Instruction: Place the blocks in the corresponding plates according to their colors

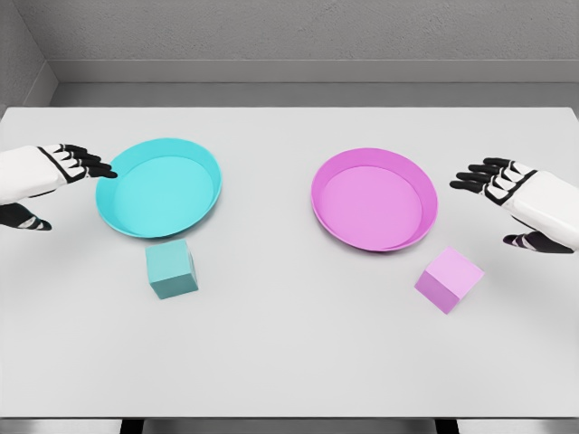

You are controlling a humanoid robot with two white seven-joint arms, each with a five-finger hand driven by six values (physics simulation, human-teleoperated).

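Observation:
A cyan plate [204, 161] lies left of the table's middle, with a teal block [171, 269] just in front of it. Right of the middle lies a pink plate [412, 174]; a pink block [449, 279] rests on the table in front of its right side. My left hand [63, 185] hovers at the cyan plate's left rim, fingers spread, holding nothing. Off the pink plate's right edge my right hand [502, 203] hangs with spread fingers and nothing in it, above and right of the pink block.
The white table [298, 353] runs to a front edge near the bottom of the view. Behind it stands a grey wall.

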